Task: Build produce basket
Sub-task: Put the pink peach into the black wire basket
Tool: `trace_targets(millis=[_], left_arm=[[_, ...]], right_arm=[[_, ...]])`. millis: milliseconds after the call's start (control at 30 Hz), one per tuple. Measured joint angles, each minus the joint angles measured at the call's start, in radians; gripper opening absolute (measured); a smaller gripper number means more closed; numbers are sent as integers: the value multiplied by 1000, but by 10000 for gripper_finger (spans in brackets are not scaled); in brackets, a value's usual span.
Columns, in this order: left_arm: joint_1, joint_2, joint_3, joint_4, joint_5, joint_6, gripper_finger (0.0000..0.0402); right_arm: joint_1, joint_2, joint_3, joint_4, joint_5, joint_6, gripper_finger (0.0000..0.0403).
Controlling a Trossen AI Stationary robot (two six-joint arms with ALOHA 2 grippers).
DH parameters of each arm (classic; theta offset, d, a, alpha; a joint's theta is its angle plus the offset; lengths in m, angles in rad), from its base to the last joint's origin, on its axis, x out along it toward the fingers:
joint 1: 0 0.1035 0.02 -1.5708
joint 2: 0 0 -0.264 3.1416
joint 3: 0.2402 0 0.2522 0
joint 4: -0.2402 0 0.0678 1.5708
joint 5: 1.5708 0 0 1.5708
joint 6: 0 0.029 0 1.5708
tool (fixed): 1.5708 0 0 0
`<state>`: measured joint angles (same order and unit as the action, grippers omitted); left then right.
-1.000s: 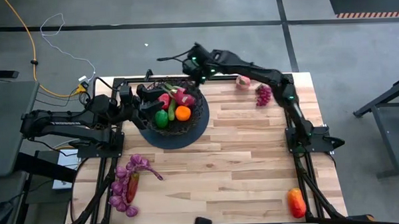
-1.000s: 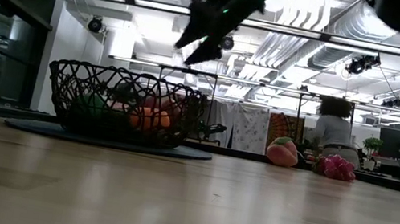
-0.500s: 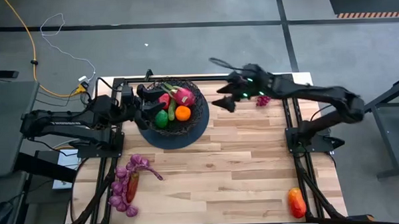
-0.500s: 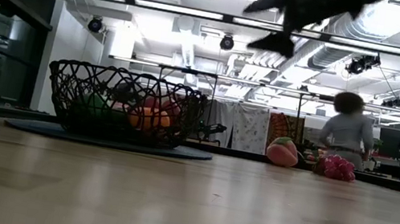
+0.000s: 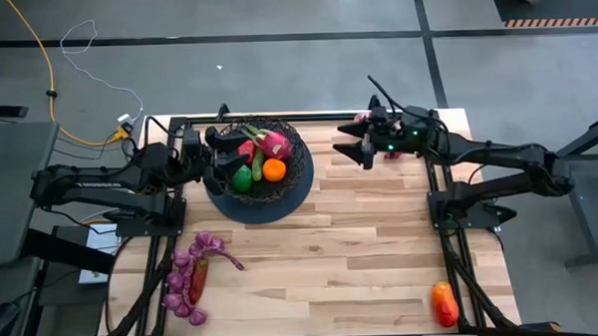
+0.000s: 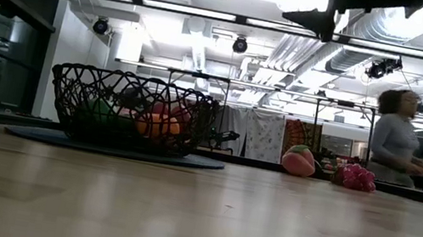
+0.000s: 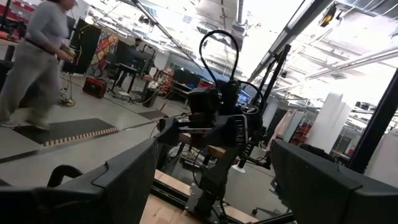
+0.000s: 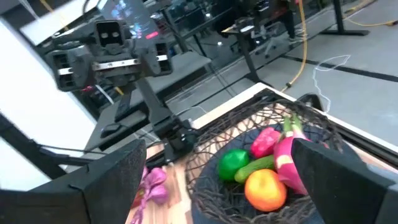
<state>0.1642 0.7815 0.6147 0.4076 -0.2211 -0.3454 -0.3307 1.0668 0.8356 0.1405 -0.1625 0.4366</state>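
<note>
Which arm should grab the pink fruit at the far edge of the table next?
Probably the right: its tool hangs open just beside the pink fruit, while the left tool sits by the basket.

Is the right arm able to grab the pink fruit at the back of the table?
Probably yes. The right pincer hangs open above the table's far edge, right by the pink fruit and the purple grapes. Nothing sits between them; it needs to turn downward, move over the fruit and come down.

Produce (image 5: 256, 160) lies in the basket (image 5: 297, 178), far-left on table (image 5: 362, 246).
</note>
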Motion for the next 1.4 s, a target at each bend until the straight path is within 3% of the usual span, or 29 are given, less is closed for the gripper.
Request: trace_targets(millis=[333,533,733,933,1133,1400], left_arm=[[0,0,0,0,-15,-2,303],[0,0,0,0,-17,-21,303],[0,0,0,0,-26,-21,303],[0,0,0,0,-30,-41,303],[0,0,0,0,-31,-45,303],[0,0,0,0,-52,-45,303]], right_arm=[[0,0,1,-39,23,8,389],[-79,32,38,-270,272,138,389],[-322,248,228,-716,290,114,389],[-501,531,386,-802,280,17,389],[-547,735,526,-851,178,-76,389],[-544,850,639,-982,275,-83,389]])
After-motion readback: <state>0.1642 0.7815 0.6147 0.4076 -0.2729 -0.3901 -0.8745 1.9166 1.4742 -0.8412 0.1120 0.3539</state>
